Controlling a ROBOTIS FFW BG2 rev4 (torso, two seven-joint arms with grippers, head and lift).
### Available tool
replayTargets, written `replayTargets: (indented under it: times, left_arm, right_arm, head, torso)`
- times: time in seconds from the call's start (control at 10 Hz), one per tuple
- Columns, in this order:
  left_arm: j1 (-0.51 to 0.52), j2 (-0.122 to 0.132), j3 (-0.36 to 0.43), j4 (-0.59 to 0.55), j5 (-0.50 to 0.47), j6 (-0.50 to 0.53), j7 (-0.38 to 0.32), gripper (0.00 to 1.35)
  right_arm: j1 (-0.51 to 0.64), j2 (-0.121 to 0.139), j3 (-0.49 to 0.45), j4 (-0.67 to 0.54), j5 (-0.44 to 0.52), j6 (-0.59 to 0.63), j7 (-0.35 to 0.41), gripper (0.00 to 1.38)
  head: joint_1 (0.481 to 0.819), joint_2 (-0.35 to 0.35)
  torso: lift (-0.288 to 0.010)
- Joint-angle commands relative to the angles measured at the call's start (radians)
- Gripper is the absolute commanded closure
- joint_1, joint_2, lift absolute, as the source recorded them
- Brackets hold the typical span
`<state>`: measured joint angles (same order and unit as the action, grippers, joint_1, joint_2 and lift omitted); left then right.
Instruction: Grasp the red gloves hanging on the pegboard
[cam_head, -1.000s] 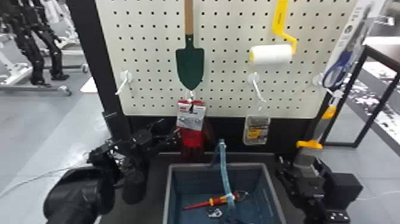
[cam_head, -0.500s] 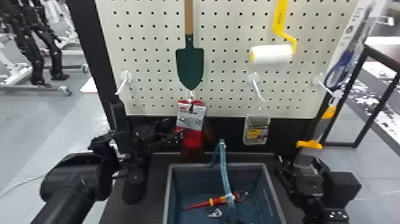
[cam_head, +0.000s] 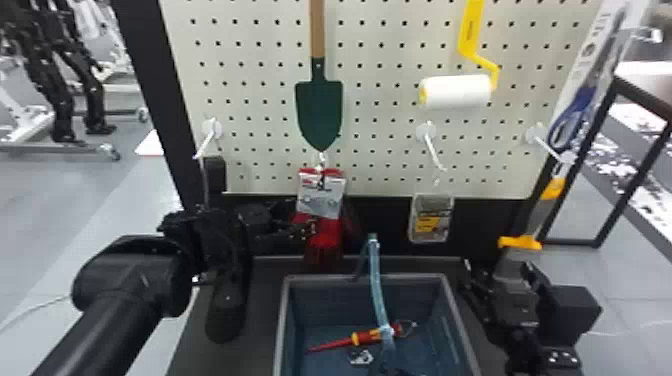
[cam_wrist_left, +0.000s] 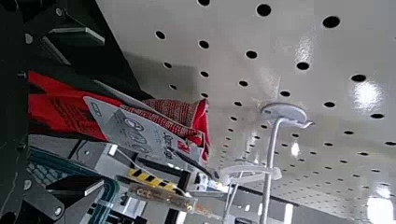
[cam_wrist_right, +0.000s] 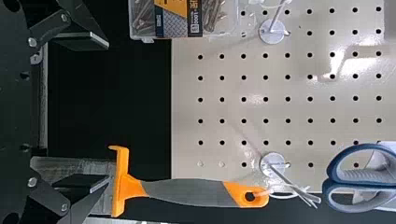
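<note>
Closing on the red gloves

You are holding the left gripper with its fingers spread wide. The red gloves are hanging between those fingers, dangling from a white hook low on the pegboard just beyond your fingertips. In the left wrist view the red cloth is lying in the gap, and the paper card is reaching out past the tips.

By my reading, you are arriving at the squeeze. Be aiming for the thick cloth rather than the card, which is likely to slip or tear. Be closing slowly and evenly, so that neither finger is nudging the gloves aside. If they are swinging, be waiting for them to settle.

The right gripper is waiting well off to the far side, also wide.
</note>
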<state>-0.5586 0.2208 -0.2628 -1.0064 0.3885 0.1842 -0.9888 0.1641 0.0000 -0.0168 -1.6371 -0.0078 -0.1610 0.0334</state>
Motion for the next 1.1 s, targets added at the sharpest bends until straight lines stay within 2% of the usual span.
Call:
replayTargets:
  times: [0.0, 0.3, 1.0]
  left_arm:
    - [-0.015, 0.005, -0.01, 0.0, -0.033, 0.024, -0.005, 0.24]
    - [-0.035, 0.008, -0.016, 0.011, -0.053, 0.026, -0.008, 0.24]
    - [-0.066, -0.024, -0.038, 0.081, -0.039, -0.048, -0.007, 0.24]
  right_arm:
    - [0.0, 0.001, 0.0, 0.0, 0.0, -0.002, 0.0, 0.27]
    - [-0.008, 0.001, 0.003, 0.005, 0.003, -0.003, 0.0, 0.27]
    - [-0.023, 0.001, 0.005, 0.011, 0.003, -0.014, 0.005, 0.27]
  head:
    - [0.549, 0.0]
    - [0.549, 0.0]
    - [0.549, 0.0]
  torso:
    - [-0.1]
    - [-0.1]
    - [-0.1]
